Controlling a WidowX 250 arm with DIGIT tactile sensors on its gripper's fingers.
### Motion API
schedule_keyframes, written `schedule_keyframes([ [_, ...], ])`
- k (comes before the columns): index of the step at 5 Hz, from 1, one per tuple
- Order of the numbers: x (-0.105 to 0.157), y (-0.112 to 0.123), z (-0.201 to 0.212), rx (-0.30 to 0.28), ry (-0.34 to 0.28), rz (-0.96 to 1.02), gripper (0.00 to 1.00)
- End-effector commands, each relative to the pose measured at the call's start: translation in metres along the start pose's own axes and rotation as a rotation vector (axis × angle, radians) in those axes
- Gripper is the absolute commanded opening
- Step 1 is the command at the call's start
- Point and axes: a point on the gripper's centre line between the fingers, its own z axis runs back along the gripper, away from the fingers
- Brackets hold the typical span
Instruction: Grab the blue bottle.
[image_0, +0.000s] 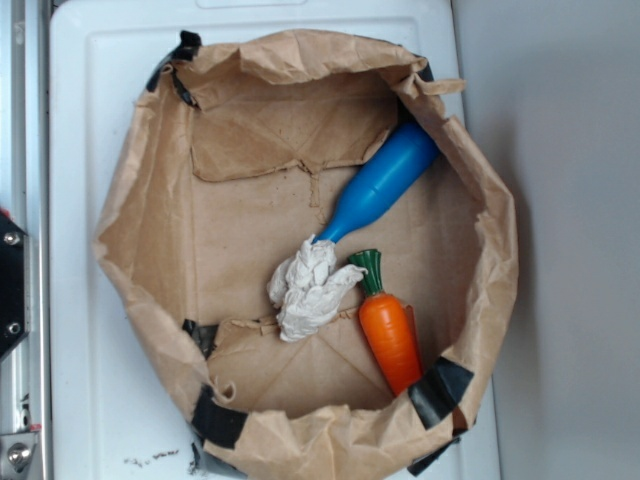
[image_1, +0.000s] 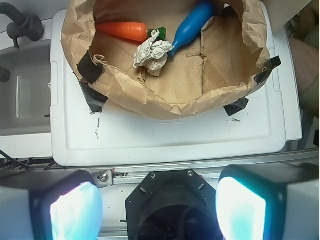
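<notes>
Wrist view: end effector (image_1: 159, 210) spread wide (empty), well short of blue bottle (image_1: 192, 26).

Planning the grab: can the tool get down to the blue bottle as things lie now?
Probably yes. The blue bottle lies uncovered in the open-topped paper bag; only the crumpled paper touches its neck, and the carrot lies apart. The tool stands wide open, outside the bag.

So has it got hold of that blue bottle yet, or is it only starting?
Only starting. Nothing looks done: the blue bottle lies untouched in the paper bag, its neck against a crumpled paper wad, with a toy carrot nearby. The gripper is open and empty, back outside the bag. Reaching in, closing on the bottle and lifting are all left.
</notes>
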Motion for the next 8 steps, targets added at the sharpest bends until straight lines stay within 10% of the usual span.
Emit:
schedule_keyframes([
  [1, 0.000, 0.000, 0.000, 0.000, 0.000, 0.000, 1.00],
  [3, 0.093, 0.002, -0.024, -0.017, -0.024, -0.009, 1.00],
  [6, 0.093, 0.002, -0.024, -0.017, -0.024, -0.009, 1.00],
  [8, 0.147, 0.014, -0.054, 0.017, -0.054, 0.282, 1.00],
])
